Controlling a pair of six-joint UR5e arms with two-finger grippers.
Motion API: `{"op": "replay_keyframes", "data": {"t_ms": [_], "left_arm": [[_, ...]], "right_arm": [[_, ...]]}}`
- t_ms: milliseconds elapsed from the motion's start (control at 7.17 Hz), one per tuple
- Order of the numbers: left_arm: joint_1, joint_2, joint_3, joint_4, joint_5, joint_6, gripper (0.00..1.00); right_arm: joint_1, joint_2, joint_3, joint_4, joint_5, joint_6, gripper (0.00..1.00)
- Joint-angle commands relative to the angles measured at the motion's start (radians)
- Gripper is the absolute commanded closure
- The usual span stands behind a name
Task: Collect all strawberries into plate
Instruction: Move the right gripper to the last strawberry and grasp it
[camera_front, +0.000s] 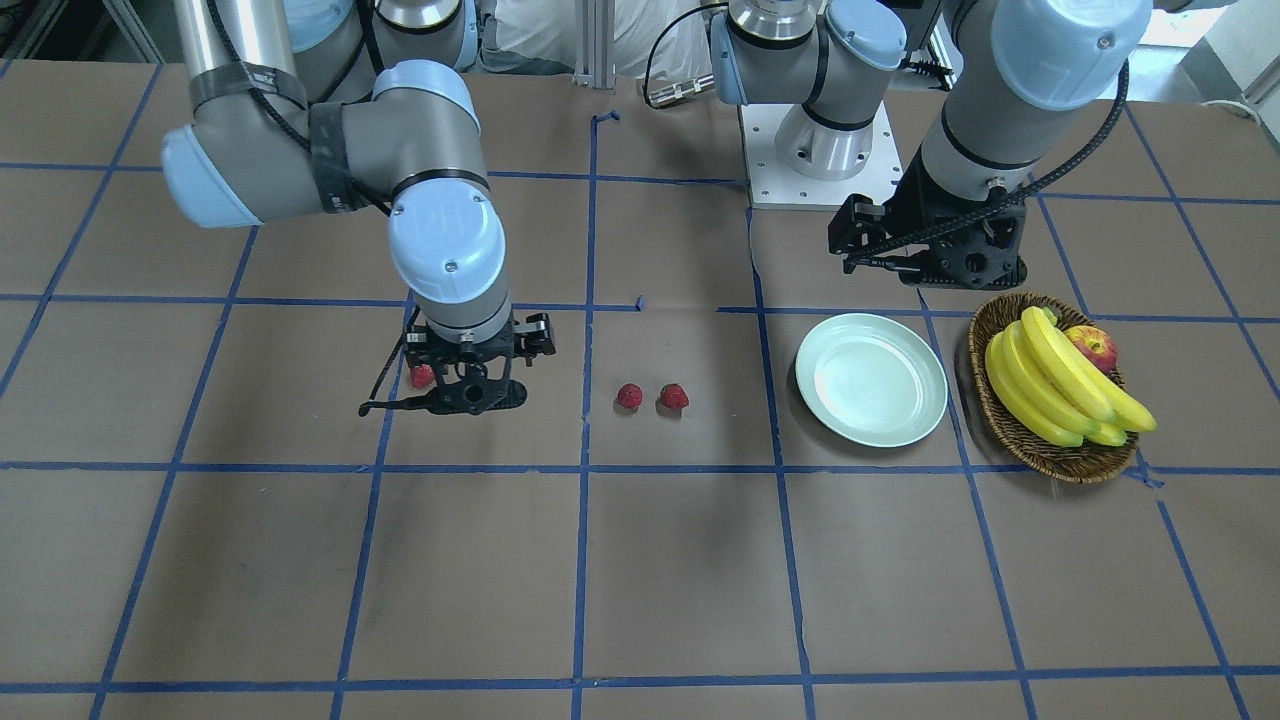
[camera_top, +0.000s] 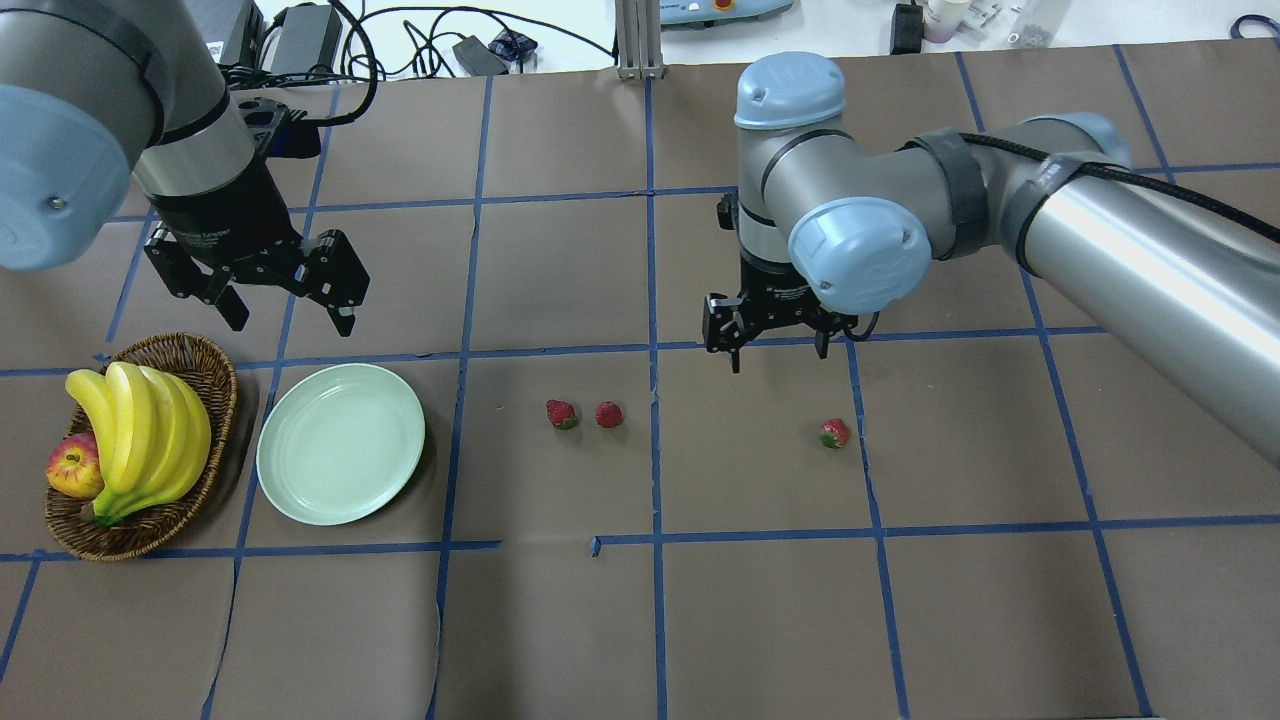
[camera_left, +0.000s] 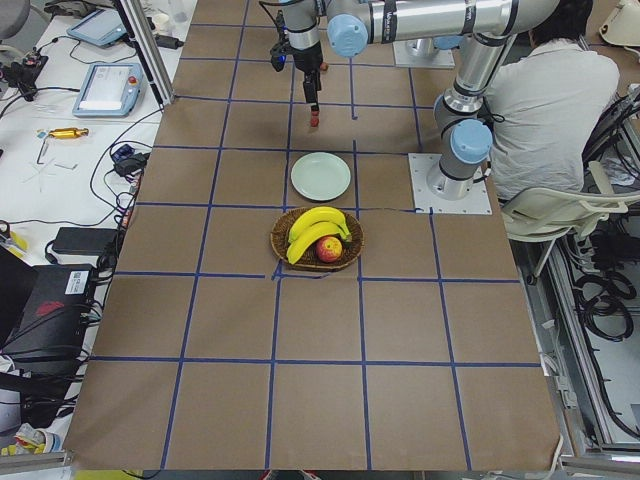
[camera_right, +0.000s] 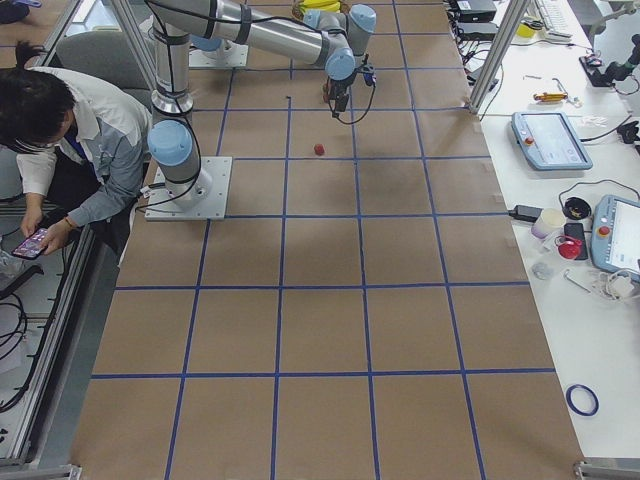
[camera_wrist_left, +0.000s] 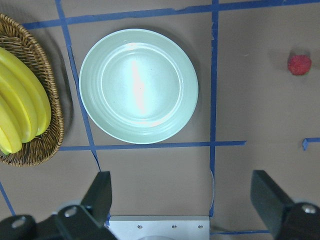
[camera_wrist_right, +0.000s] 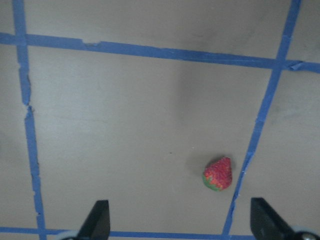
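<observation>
Your right jaws hang wide open over the counter, the lone strawberry off-centre toward one finger, so shift across until it sits squarely between them before descending, left jaws open too, near the bare plate.

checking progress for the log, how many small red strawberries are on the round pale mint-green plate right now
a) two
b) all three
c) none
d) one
c: the round pale mint-green plate holds nothing, and all three small red strawberries lie off it on the brown paper-covered table.
</observation>
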Motion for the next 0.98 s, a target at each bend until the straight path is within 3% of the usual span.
{"op": "replay_keyframes", "data": {"t_ms": [0,139,279,836], "left_arm": [[0.000,0.000,0.000,0.000,-0.002,-0.001,0.00],[-0.002,0.000,-0.002,-0.002,-0.005,-0.006,0.00],[-0.002,-0.003,-0.003,-0.003,-0.005,-0.006,0.00],[-0.002,0.001,-0.029,0.000,-0.008,-0.007,0.00]], "right_arm": [[-0.132,-0.006,0.051,0.014,0.000,-0.074,0.00],[-0.176,-0.006,0.106,-0.006,0.026,-0.062,0.00],[-0.192,-0.006,0.140,-0.035,0.107,-0.045,0.00],[-0.187,0.010,0.277,-0.167,0.118,0.012,0.00]]}}
